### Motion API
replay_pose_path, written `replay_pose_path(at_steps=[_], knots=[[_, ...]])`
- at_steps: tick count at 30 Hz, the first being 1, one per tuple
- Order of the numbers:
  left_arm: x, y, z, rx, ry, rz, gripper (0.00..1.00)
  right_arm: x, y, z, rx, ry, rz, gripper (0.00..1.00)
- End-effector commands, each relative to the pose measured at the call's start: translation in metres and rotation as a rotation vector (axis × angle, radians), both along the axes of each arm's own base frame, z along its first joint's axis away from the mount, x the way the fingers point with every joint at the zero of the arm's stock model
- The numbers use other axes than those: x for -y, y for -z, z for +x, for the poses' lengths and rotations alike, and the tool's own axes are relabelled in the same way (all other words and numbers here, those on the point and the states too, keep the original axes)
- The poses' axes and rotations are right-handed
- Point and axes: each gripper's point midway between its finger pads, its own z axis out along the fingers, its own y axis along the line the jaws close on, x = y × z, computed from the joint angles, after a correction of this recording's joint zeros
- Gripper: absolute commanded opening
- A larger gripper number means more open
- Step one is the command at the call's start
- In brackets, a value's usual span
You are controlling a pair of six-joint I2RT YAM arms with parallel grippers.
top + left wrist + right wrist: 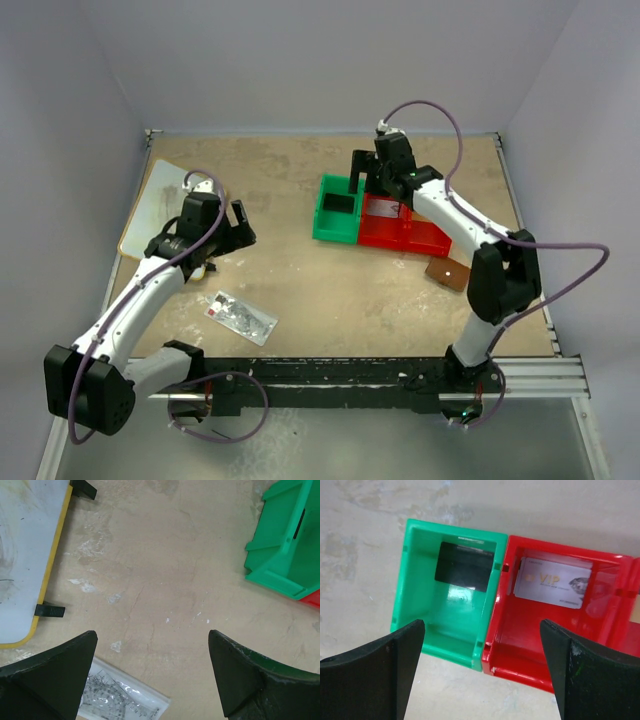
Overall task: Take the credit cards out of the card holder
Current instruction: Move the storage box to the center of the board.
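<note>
Status: both pincers released, nothing in either. Your right pincer (482,627) hangs over the wall shared by the green bin (402,590) and the red bin (520,635). Your left pincer (152,645) sits over bare tabletop (165,570), well apart from the bins, with the packet (125,697) partly under one finger.

Silver card (552,582) is at the far end of the red bin. A dark card (465,567) is at the far end of the green bin; its colour doesn't read in the shade, and I take it as the second card. Card holder (450,272) lies on the tabletop just beside the red bin, close under the right arm's elbow. Extraction looks done.

Risks as I judge them:
- Descend here and a finger meets the shared wall, shoving both bins and shifting the cards.
- Pull the right arm back low and the elbow can drag the card holder.
- Swing the left arm low and it snags the packet.
</note>
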Motion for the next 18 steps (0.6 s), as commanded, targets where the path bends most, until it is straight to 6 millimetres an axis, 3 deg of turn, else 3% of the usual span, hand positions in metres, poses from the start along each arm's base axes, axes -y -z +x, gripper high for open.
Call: replay_pose_path(at_steps=[1, 5, 15, 18], knots=[[0.011, -0.010, 0.008, 0.043, 0.056, -0.036, 0.90, -0.017, 0.024, 0.011, -0.082, -0.021, 0.102, 0.99], [0.007, -0.011, 0.003, 0.034, 0.054, -0.017, 0.89, -0.008, 0.041, 0.028, -0.107, 0.024, 0.062, 1.00], [-0.002, -0.012, -0.001, 0.043, 0.031, 0.012, 0.89, -0.044, 0.055, 0.052, -0.096, -0.210, 0.061, 0.96], [-0.001, -0.011, 0.000, 0.038, 0.031, 0.012, 0.89, -0.057, 0.057, 0.051, -0.104, -0.305, 0.078, 0.94]])
